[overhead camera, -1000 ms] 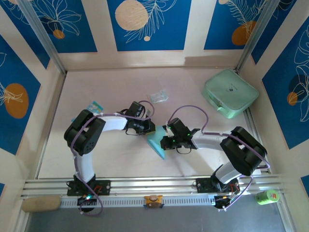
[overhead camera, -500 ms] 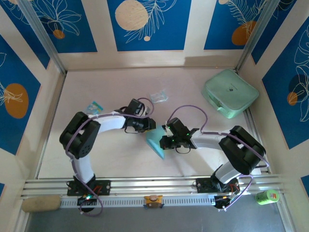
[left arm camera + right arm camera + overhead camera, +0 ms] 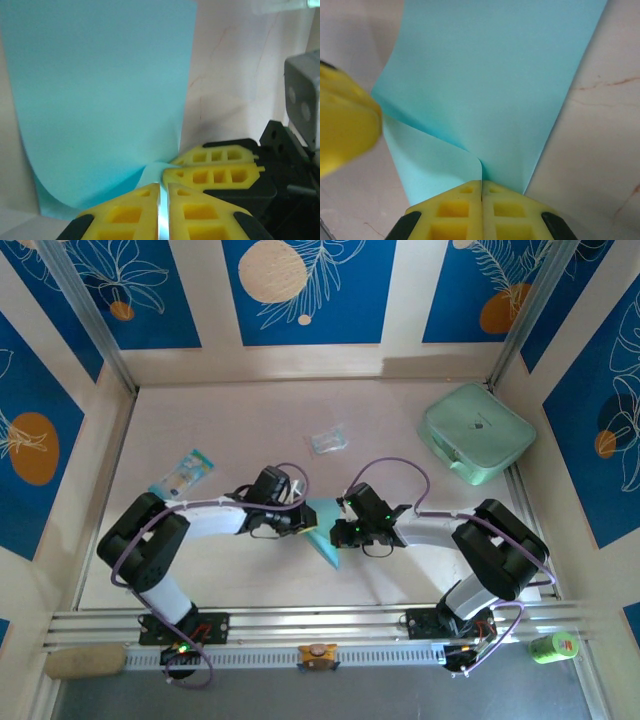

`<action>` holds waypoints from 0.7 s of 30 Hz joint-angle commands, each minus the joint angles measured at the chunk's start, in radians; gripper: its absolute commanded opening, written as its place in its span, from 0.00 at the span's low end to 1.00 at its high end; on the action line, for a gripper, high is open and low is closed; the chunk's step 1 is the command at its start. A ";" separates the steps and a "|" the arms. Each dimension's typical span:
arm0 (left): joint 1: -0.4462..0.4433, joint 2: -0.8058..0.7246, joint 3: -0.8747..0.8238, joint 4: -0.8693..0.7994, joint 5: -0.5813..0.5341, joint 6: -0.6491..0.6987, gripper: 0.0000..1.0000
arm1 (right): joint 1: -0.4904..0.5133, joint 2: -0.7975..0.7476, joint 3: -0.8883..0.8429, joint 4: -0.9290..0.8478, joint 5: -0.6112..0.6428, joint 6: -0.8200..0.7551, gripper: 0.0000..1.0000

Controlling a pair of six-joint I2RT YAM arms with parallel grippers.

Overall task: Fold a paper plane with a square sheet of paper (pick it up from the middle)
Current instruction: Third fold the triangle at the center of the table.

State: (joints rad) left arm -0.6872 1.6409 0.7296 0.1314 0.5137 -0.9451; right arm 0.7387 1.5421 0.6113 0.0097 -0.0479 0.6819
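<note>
Top external, working outward from the near edge: left gripper point(image 3: 300, 519) and right gripper point(image 3: 343, 529) nose to nose over the middle of the table point(image 3: 230, 570), sheet point(image 3: 322, 528) pinched between them. Seen from the left wrist: jaws closed on the sheet's lower edge, paper bowing away in a smooth curve. From the right wrist: jaws tight together on a soft bend in the same sheet. Judged early in the task — gripped from both sides, a nose fold begun, but no sharp crease, no wings, so nearly all the folding left to do. Farther out, packet point(image 3: 185, 472) and wrapper point(image 3: 328, 439) lying loose, well apart from each other. Farthest, at right, case point(image 3: 477, 432) — lid shut, contents hidden, nothing on top.
</note>
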 commanded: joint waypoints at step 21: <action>-0.049 0.047 -0.053 0.024 -0.050 -0.058 0.11 | 0.007 0.014 0.010 -0.063 0.041 0.016 0.04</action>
State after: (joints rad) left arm -0.7300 1.6691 0.6739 0.2077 0.4911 -1.0332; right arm 0.7403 1.5421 0.6151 0.0055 -0.0360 0.6895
